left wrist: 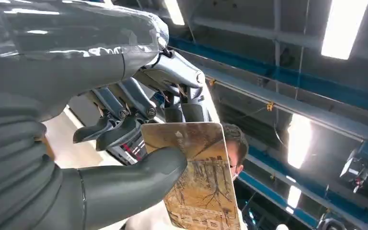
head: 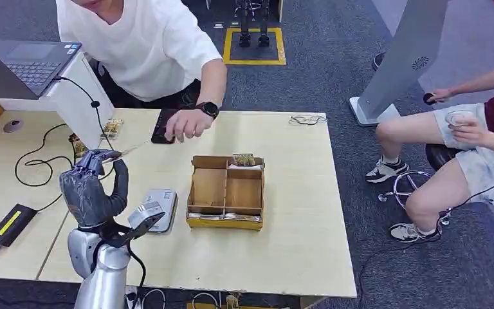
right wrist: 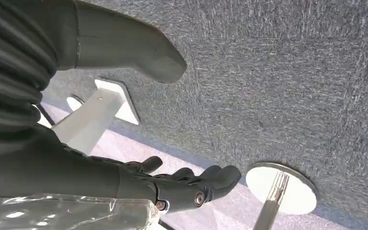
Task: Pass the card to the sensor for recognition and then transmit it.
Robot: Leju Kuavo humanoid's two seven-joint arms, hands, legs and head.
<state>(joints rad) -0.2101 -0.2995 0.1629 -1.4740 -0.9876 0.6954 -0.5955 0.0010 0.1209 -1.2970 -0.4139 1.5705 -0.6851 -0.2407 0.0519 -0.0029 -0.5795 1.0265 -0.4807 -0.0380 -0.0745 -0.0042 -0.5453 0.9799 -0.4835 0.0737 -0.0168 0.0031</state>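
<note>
While the left hand [head: 93, 190] is raised over the table's [head: 296, 244] front-left area, thumb & fingers pinch a card [head: 127, 152], held up off the tabletop. Just right of it, well back from the front edge, lies a grey sensor [head: 159, 207], w/ a wooden tray [head: 226, 192] beside it mid-table. At the far edge, a person's hand [head: 186, 123] reaches toward the card. Right hand [right wrist: 172, 184] hangs over carpet, fingers loosely apart, holding nothing.
</note>
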